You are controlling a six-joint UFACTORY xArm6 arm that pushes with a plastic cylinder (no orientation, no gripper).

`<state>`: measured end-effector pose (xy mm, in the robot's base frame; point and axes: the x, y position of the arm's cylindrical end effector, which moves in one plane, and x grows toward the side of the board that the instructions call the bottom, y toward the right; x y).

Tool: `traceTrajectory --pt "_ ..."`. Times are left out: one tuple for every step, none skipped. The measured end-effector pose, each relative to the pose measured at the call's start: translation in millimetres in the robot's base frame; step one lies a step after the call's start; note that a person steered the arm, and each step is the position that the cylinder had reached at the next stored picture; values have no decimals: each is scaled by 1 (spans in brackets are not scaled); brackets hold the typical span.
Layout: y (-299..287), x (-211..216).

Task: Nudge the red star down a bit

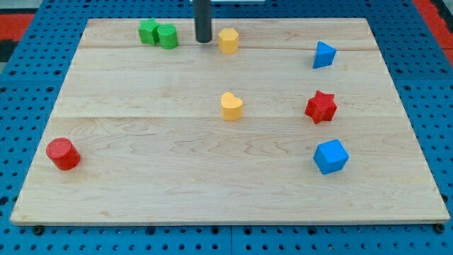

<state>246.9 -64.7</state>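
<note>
Camera view: wooden board [141, 177] carrying all blocks.
Tip: my tip [204, 41], grasping nothing, between green cylinder [168, 36] and yellow hexagon [228, 40].
Red star [320, 107]: well apart at the view's right.

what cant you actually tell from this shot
- Upper part of the rod: cut off by the view's top edge; only its lower length and my tip show, between the green blocks and the yellow block.
- Exact shape of the two green blocks: they sit pressed together, and the nearer one hides part of the other.
- Far side of the red star: turned away from the camera view.
</note>
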Motion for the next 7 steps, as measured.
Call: traceTrajectory --pt "-43 -1" --pt "-60 -2" --pt "-60 -8" --pt "-42 -11" --pt "-42 -11" --pt "-33 19" --pt "-16 55"
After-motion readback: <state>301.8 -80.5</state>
